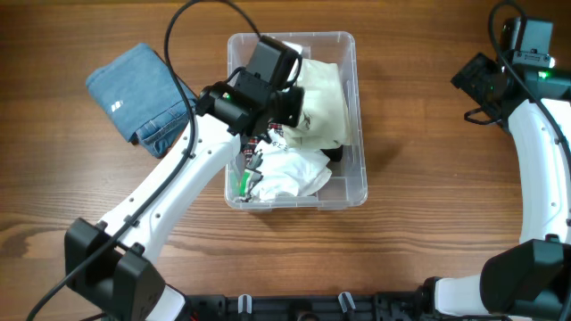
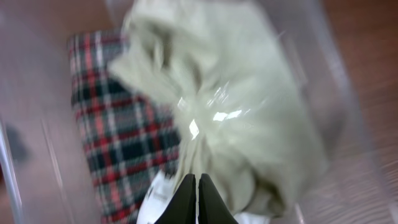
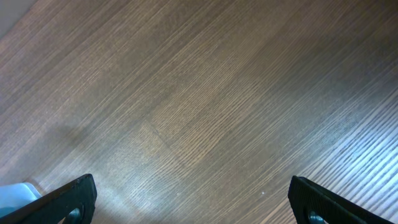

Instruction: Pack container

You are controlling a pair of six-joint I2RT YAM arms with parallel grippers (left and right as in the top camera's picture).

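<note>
The container is set mid-table and is partly packed with clothes. Inside it, a bagged cream garment lies below the shut, empty left gripper. Folded jeans are left outside. The right gripper is held wide over the table.

the container, upper middle of the overhead frame, is nearly full. a cream bagged garment fills its upper right half and a white garment its lower part. plaid cloth lies beside the cream one, at the left of the left wrist view. the left arm crosses from lower left, its wrist covering the bin's upper left corner and blocking entry there. the left gripper is shut and empty above the cream bag. folded denim takes the upper left, just beside that arm. open table lies between the container's right wall and the right arm. the right gripper, fingers spread wide, has only bare wood below.
</note>
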